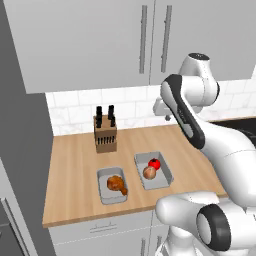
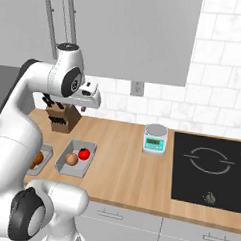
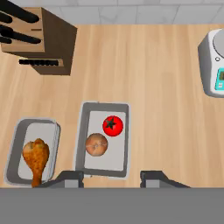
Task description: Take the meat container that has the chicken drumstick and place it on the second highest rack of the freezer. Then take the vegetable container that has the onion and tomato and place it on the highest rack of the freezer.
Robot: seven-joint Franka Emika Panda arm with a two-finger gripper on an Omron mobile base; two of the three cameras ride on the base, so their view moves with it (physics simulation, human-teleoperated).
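- So the first job is the meat container (image 3: 33, 151), the grey tray with the chicken drumstick (image 3: 36, 159) in it. It sits near the front edge of the tabletop (image 1: 75, 160), toward the left end.
- The key bit: in the hand view the pincer (image 3: 113, 177) hangs high over the tabletop, and the meat container lies off to the side of it, past the vegetable container (image 3: 104, 139), not under it. My guess is the hand has to shift toward the tabletop's left end before going down.
- The tray's long axis runs front to back on the tabletop, and the drumstick lies along it with the bone end pointing at the front edge.
- Pincer fingers stand partly apart with nothing between them, so it's empty.
- The vegetable container with the onion (image 3: 96, 145) and tomato (image 3: 113, 125) is just beside the meat one, a narrow strip of wood between them. That's the thing to avoid bumping, I reckon.
- Knife block (image 1: 105, 131) stands further back toward the wall, well apart from both trays. A kitchen scale (image 2: 155, 139) sits toward the right, next to the cooktop (image 2: 210, 167).
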